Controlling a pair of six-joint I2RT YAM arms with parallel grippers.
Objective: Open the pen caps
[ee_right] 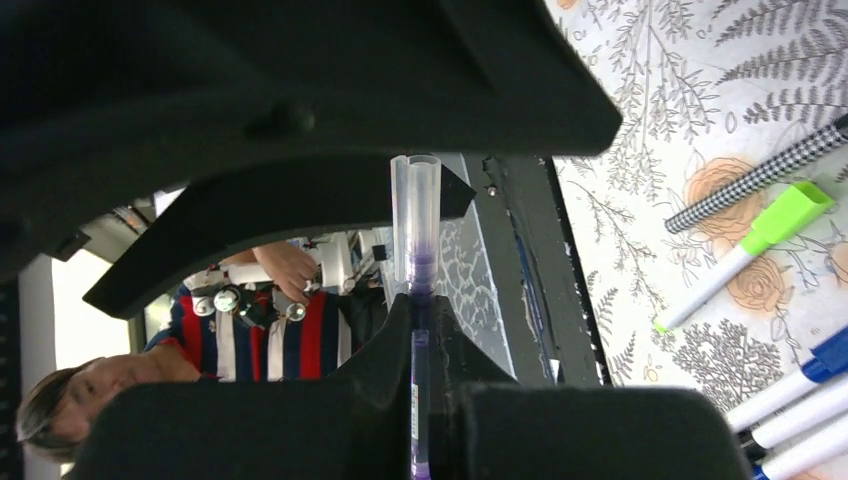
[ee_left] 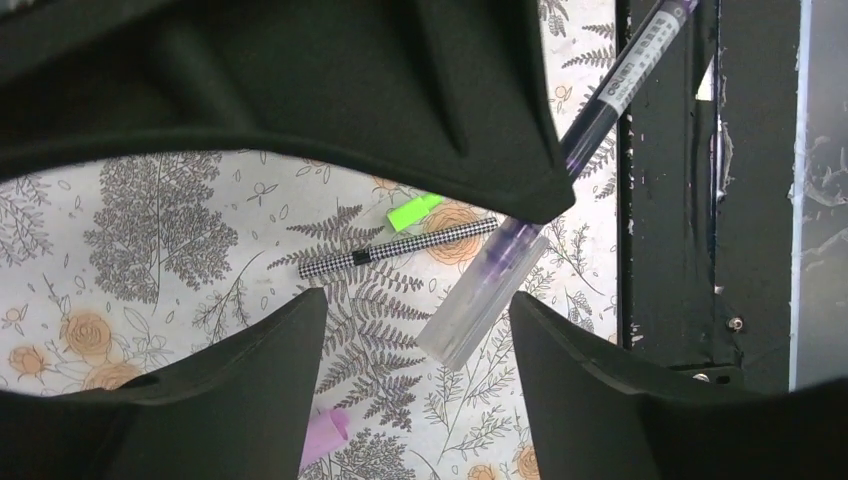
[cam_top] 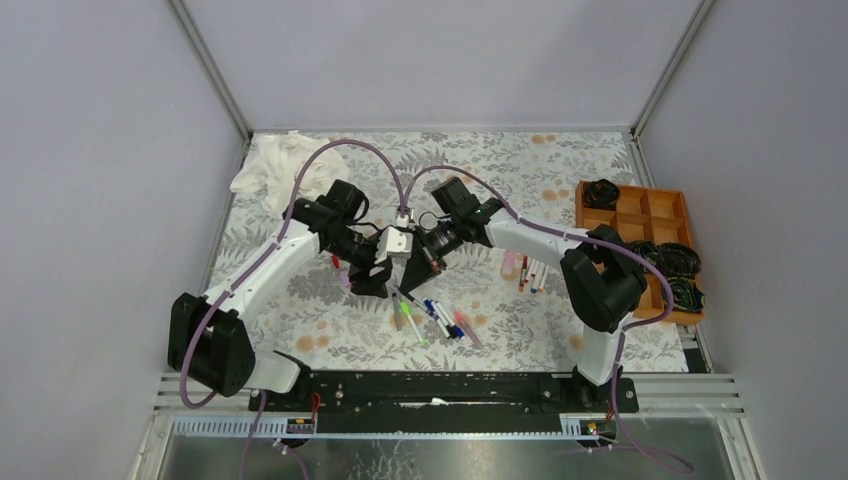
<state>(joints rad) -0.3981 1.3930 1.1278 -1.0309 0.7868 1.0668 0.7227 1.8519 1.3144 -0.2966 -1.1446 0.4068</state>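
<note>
Right claw clamped on purple pen, held above floral counter. Left claw apart, straddling the pen's clear cap; contact unclear.

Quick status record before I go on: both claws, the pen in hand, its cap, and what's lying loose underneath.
right claw: shut on the purple pen, held above the table
clear cap: on the pen's end, not yet pulled
left claw: open, one finger on each side of the clear cap, apparently not touching it
lying loose: houndstooth pen, green-capped marker, blue-capped markers
</note>
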